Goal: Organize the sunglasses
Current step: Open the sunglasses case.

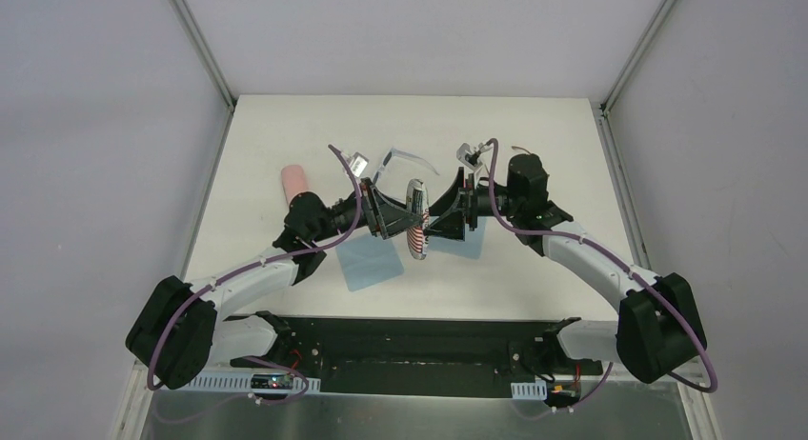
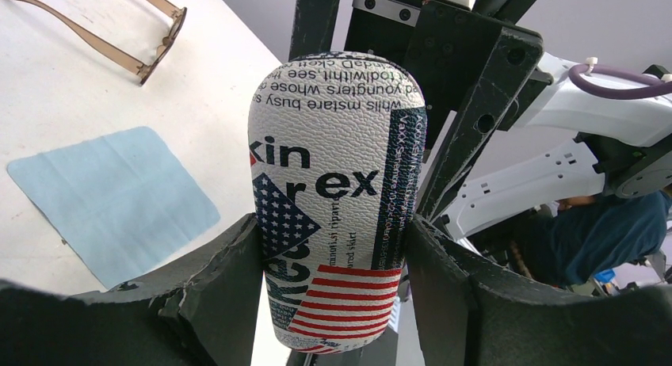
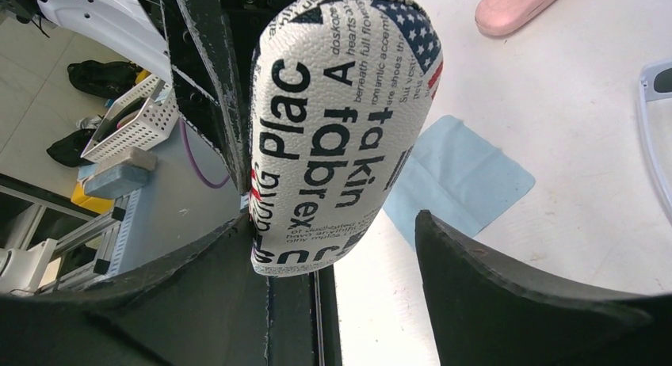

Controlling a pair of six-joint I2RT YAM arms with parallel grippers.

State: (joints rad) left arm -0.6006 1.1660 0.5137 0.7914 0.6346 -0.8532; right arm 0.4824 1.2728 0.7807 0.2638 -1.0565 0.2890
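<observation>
A black-and-white lettered case point(image 1: 416, 218) with a flag print hangs above the table, between the two arms. My left gripper point(image 2: 333, 223) is shut on one end of this case point(image 2: 337, 184). My right gripper point(image 3: 337, 223) stands open around the other end of the case point(image 3: 341, 120): one finger point(image 3: 214, 263) touches it, and the other finger point(image 3: 475, 263) is apart from it. The brown sunglasses point(image 2: 111, 33) lie unfolded on the table. The pale-framed sunglasses point(image 1: 400, 160) lie behind the grippers, and their rim point(image 3: 654, 128) shows at the right wrist view's edge.
A pink case point(image 1: 293, 181) lies at the left of the table and shows again as the pink case point(image 3: 515, 5) in the right wrist view. Two light blue cloths point(image 1: 370, 261) point(image 1: 465, 242) lie flat under the grippers. The arms' bases sit on the black plate point(image 1: 410, 350) at the near edge.
</observation>
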